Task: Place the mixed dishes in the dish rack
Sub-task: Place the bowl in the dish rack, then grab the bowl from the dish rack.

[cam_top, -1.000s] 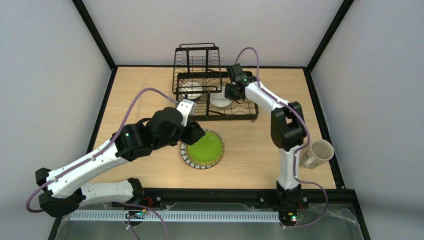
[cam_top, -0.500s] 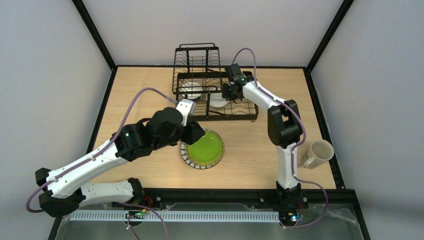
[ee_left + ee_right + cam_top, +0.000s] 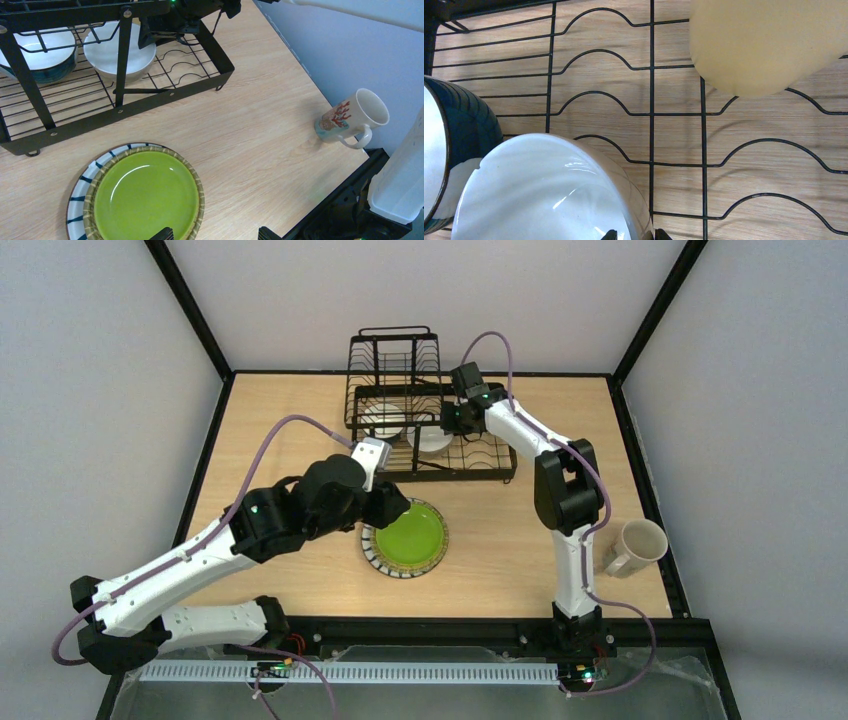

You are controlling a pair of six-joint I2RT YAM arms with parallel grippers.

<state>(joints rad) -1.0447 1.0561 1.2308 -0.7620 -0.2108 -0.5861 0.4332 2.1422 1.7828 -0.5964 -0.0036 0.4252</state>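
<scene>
White bowl [image 3: 549, 195] inside the dish rack [image 3: 480, 468], sitting on the wires of the flat slotted tray, opening upward. Just beside it on the left, blue-outside bowl [image 3: 37, 57], also on the tray and partly under the frame of the taller raised basket tier [image 3: 395, 360]; hard to say whether the two bowls touch. Yellow mug [image 3: 764, 40] on the same tray wires, to the right of the white bowl and apart from it, showing only a pale rounded body in the right wrist view. Green plate [image 3: 407, 537] lying on a larger blue-and-white striped plate on the table [image 3: 520, 540], outside the rack, just in front of the rack's near edge. Cream mug [image 3: 352, 120] with a red print on its side, near the table's right edge, well apart from the rack and from the plates.

Right gripper [image 3: 450, 421] down in the rack at the white bowl, fingertips on either side of the bowl's rim and a little apart; jaws opening, letting go of the rim. Left gripper [image 3: 214, 234] over the near edge of the green plate, jaws spread wide, holding nothing
</scene>
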